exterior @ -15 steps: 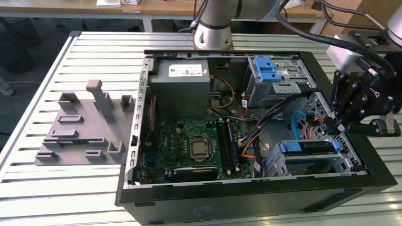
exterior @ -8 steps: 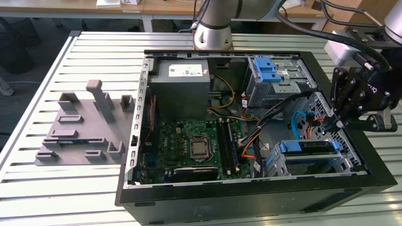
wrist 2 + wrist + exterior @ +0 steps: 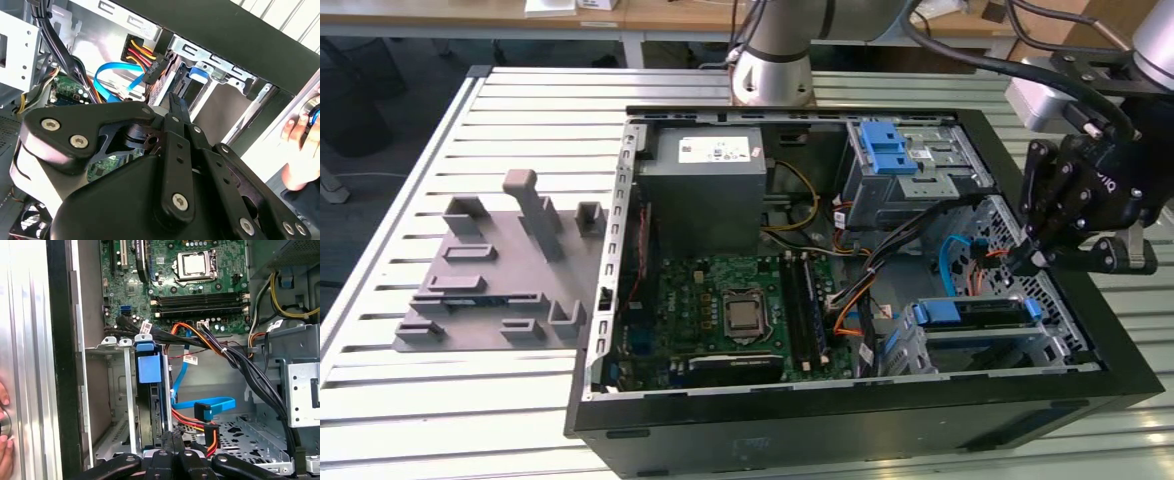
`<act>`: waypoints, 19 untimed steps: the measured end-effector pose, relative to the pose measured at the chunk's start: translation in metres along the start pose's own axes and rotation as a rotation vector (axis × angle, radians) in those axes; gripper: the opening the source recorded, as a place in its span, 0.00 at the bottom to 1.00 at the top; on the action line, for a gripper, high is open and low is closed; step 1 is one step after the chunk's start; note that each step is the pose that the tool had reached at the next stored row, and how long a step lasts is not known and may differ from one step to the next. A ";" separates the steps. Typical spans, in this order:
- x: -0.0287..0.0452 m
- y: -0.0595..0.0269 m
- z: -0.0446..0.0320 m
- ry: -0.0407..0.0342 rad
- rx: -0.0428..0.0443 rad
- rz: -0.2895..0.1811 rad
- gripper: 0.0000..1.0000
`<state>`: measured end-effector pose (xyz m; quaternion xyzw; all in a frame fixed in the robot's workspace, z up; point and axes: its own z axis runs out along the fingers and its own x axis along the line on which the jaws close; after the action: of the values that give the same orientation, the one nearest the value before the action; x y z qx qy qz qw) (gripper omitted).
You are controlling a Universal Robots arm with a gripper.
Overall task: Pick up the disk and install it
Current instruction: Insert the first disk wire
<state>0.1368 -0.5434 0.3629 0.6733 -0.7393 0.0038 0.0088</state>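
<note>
1. The disk (image 3: 970, 312) stands on edge in the metal cage (image 3: 1051, 345) at a corner of the computer case (image 3: 854, 425), toward the exterior view's right. In the first wrist view its blue carrier tab (image 3: 149, 367) pokes up between the cage rails.
2. I'd say the picking up is done and the disk is slotted in, though I can't tell whether it sits fully home.
3. The gripper (image 3: 1007, 262) hangs just above it, fingers drawn close together with nothing visible between them.
4. The blue data cable (image 3: 212, 406) beside the cage looks unplugged.
5. The cage hides the disk's label, and a person's hand (image 3: 4, 445) is cut off outside the case wall.
</note>
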 end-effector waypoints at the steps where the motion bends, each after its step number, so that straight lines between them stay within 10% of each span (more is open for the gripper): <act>1: -0.0004 0.0000 -0.0001 -0.0001 -0.0001 0.004 0.11; 19: -0.0125 -0.0022 -0.0015 0.0005 -0.0092 0.041 0.11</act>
<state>0.1402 -0.5311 0.3642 0.6580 -0.7529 0.0008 0.0120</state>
